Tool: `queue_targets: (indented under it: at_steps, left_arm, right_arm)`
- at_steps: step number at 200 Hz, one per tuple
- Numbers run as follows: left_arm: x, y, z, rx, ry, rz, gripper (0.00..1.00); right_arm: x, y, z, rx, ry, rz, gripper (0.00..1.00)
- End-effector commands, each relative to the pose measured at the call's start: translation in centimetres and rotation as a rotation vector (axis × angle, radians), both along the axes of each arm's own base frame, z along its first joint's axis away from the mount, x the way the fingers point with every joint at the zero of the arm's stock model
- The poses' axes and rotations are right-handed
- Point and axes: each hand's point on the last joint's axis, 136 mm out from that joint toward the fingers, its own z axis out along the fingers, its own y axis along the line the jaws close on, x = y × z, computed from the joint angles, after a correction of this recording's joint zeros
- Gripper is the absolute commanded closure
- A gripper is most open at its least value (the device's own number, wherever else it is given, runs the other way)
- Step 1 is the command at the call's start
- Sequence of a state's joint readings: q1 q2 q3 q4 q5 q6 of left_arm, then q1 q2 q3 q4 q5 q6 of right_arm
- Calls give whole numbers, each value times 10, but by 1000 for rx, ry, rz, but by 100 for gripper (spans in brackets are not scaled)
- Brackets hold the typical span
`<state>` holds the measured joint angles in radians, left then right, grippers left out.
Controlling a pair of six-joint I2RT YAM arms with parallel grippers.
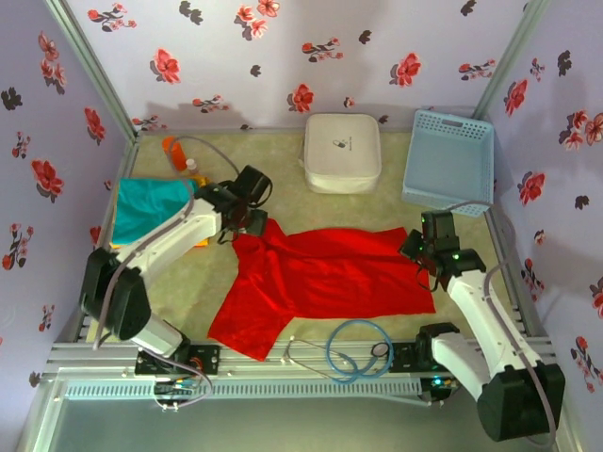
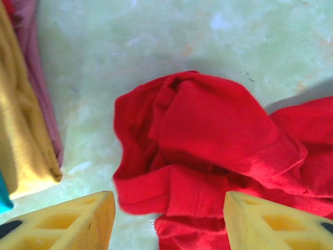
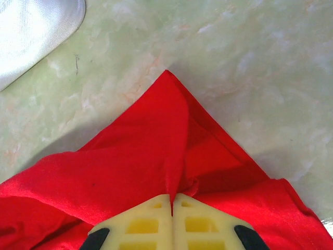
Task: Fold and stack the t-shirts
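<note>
1. Red t-shirt (image 3: 130, 172) corner nipped by right gripper (image 3: 171, 200), jaws pressed together, cloth peaked up into them; likely anchoring that edge for a fold.
2. Left gripper (image 2: 167, 203) spread wide, holding nothing, poised over bunched red cloth just ahead; probably lining up a grasp.
3. Further out, left of it: folded yellow t-shirt (image 2: 21, 130) and teal t-shirt (image 1: 146, 202), apparently the stack to join.

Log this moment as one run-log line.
left gripper: open above bunched red t-shirt | right gripper: shut on its corner | teal t-shirt: atop pile, table's left edge
</note>
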<state>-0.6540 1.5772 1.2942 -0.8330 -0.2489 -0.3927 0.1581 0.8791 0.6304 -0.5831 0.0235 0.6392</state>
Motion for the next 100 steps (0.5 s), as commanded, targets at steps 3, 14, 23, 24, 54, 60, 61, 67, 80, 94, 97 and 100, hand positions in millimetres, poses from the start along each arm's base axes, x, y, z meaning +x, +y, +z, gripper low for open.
queue_targets:
  at_steps: [3, 14, 23, 24, 54, 60, 61, 67, 80, 94, 97, 100]
  left_arm:
    - [-4, -17, -13, 56, 88, -90, 43]
    - [-3, -27, -15, 72, 83, -112, 43]
    - [-4, -34, -17, 89, 76, -125, 44]
    - [-3, -35, -17, 89, 74, -126, 44]
    - [-10, -51, -28, 163, 91, -163, 51]
    - [-11, -54, -31, 171, 93, -168, 53]
    - [-11, -55, -31, 172, 94, -169, 53]
    - [-13, -57, -35, 180, 101, -176, 56]
    - [-15, -61, -40, 194, 111, -185, 58]
    - [-15, -61, -44, 218, 102, -175, 58]
    - [-15, -60, -44, 223, 100, -171, 58]
    - [-15, -60, -45, 227, 99, -168, 59]
  right_arm:
    - [-10, -2, -3, 8, 7, -22, 100]
    - [-12, -2, -5, 11, 10, -24, 100]
    - [-13, -1, -6, 16, 14, -23, 100]
    - [-13, -1, -6, 16, 14, -24, 100]
    - [-14, -1, -8, 21, 20, -23, 100]
    - [-13, -1, -8, 21, 20, -23, 100]
    - [-14, 0, -8, 21, 20, -22, 100]
    - [-13, 0, -8, 22, 19, -22, 100]
    - [-14, 0, -9, 21, 21, -22, 100]
    - [-14, 0, -9, 22, 22, -21, 100]
    - [-14, 0, -9, 21, 22, -22, 100]
    - [-14, 0, -9, 21, 22, -21, 100]
